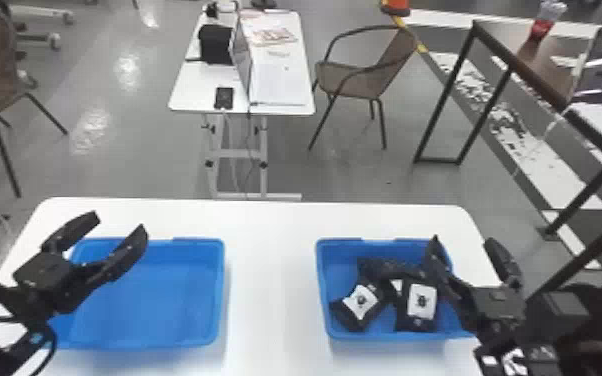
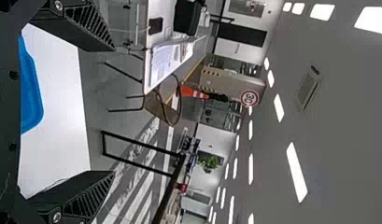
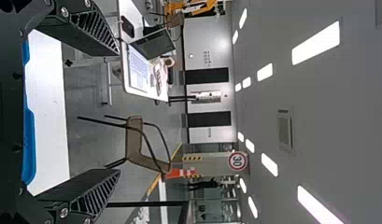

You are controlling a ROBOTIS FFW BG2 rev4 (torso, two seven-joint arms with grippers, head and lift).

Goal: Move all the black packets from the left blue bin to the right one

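My left gripper (image 1: 121, 224) stands open over the back left part of the left blue bin (image 1: 219, 295), whose visible floor is bare. Black packets with white labels (image 1: 421, 305) lie together in the right blue bin (image 1: 321, 295); one packet (image 1: 360, 305) leans to the left, and darker ones (image 1: 385, 267) are behind. Above that bin's right side is my right gripper (image 1: 462, 240), open with nothing between its fingers. The left wrist view has the left gripper (image 2: 111, 111) spread wide beside a blue rim. In the right wrist view the right gripper (image 3: 119, 112) is likewise spread.
Both bins rest on a white table (image 1: 270, 280), with a wide stretch of tabletop between them. Beyond it stand a smaller white desk (image 1: 285, 80) with papers and a laptop, a brown chair (image 1: 355, 80), and a dark-framed table (image 1: 530, 75) at the right.
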